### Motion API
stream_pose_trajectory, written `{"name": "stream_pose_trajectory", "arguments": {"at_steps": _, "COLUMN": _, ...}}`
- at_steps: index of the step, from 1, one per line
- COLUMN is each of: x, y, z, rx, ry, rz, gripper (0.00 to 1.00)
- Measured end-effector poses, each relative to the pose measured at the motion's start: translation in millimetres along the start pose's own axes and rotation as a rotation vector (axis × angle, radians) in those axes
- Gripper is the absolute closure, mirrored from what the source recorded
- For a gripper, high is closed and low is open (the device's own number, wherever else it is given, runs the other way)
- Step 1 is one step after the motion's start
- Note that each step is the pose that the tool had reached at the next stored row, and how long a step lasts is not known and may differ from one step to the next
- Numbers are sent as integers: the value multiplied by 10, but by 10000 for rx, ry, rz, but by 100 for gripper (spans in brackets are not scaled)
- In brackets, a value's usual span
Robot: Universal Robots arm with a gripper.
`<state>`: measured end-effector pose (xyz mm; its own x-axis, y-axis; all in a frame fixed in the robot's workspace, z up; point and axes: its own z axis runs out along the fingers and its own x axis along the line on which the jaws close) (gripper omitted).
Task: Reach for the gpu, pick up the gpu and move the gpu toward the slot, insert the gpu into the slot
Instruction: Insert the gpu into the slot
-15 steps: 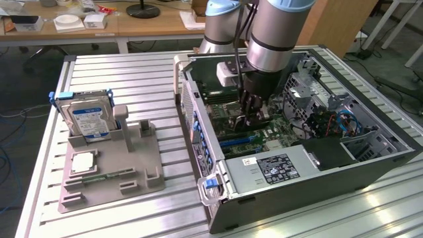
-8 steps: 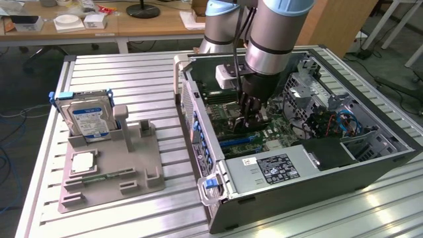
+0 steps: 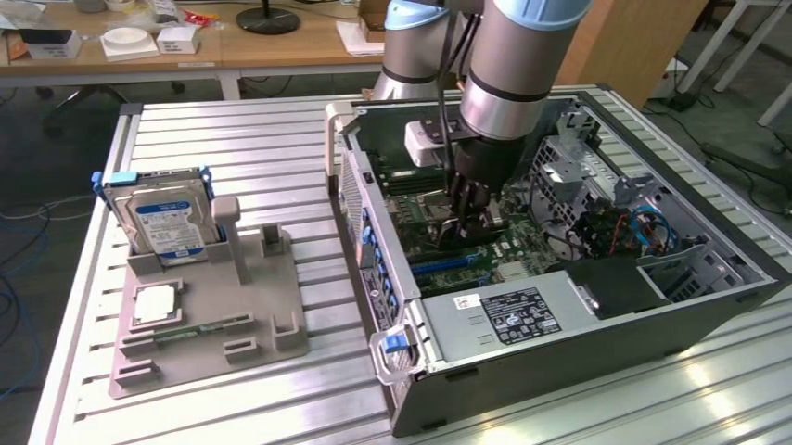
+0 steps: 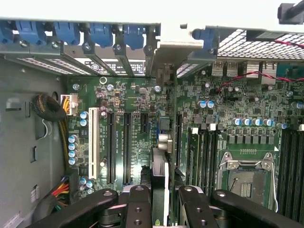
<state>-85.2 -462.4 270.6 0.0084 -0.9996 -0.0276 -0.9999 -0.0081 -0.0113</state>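
Note:
My gripper (image 3: 472, 219) reaches down into the open computer case (image 3: 594, 324), low over the green motherboard (image 3: 520, 243). In the wrist view the gripper (image 4: 160, 192) is shut on the gpu (image 4: 160, 166), which I see edge-on as a thin strip between the two black fingers (image 4: 138, 205). The card stands upright and runs toward the rear slot brackets, where a silver end bracket (image 4: 175, 43) shows. It lies in line with a slot beside the long black expansion slots (image 4: 127, 147). The card hides the slot under it, so I cannot tell how deep it sits.
A white slot (image 4: 93, 142) and bundled power cables (image 4: 59, 190) lie to one side, the processor socket (image 4: 244, 178) and memory slots to the other. Outside the case, a grey fixture (image 3: 210, 315) holds a blue-labelled hard drive (image 3: 167, 222) and a square processor chip (image 3: 155, 302).

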Motion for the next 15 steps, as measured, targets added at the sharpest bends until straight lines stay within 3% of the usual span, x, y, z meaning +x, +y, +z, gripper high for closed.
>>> {"name": "stream_pose_trajectory", "arguments": {"at_steps": 15, "x": -2, "y": -53, "z": 1, "rx": -1, "ry": 0, "rz": 0, "gripper": 73}}
